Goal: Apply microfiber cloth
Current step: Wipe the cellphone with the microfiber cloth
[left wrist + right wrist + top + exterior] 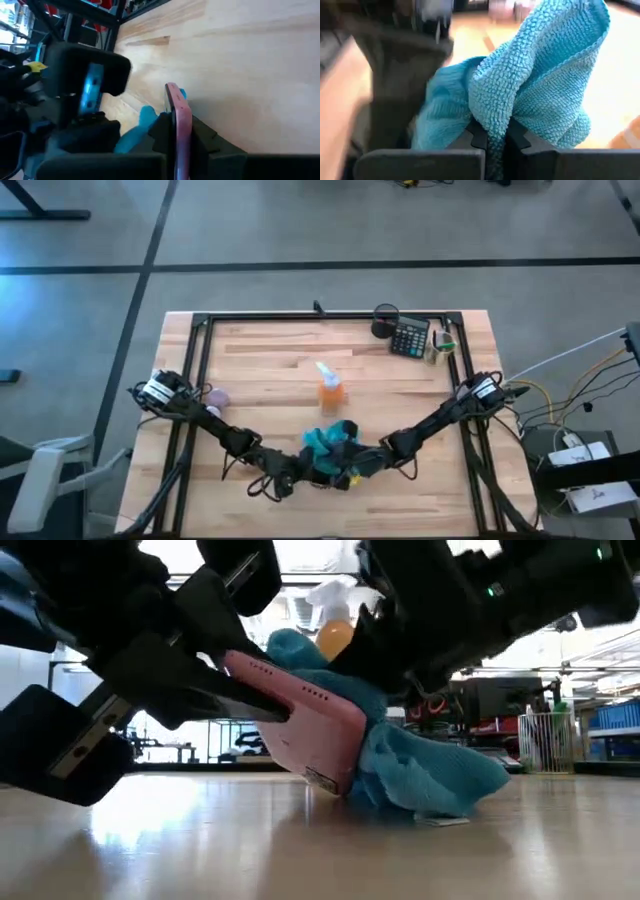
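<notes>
our left gripper (175, 145) pinches the pink phone (300, 725); right gripper (492, 137) pinches the microfiber cloth (540, 85). hard rubbing may lever the phone out onto the tabletop (270, 370).

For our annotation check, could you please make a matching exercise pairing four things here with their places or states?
Things:
1. microfiber cloth
2. pink phone
3. orange spray bottle
4. calculator

States:
A. at the table's far right side
B. held tilted by the left gripper
C. upright mid-table
D. pinched in the right gripper

Pairs: 1-D, 2-B, 3-C, 4-A
</notes>
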You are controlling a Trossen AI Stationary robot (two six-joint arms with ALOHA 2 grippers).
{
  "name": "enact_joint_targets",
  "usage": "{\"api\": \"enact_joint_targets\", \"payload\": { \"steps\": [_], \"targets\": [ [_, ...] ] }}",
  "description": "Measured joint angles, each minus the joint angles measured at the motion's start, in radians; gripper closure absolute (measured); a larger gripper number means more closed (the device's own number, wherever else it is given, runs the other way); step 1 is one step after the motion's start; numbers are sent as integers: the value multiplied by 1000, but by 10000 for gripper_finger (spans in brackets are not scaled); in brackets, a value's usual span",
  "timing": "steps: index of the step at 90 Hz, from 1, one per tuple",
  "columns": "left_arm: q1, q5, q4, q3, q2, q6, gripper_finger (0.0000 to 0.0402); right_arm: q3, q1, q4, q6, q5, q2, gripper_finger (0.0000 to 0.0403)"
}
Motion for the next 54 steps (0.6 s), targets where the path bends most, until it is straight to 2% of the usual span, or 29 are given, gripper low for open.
{"api": "enact_joint_targets", "payload": {
  "steps": [11,27,38,54],
  "targets": [
    [-2,-26,13,5,0,11,393,-34,13,320,-23,8,99,403],
    [-3,-31,11,1,2,11,393,26,10,595,-15,19,283,403],
    [-7,-29,10,0,2,11,393,69,11,695,-15,14,356,403],
    [-7,-33,15,-1,2,9,393,71,13,697,-28,-19,351,403]
  ]
}}
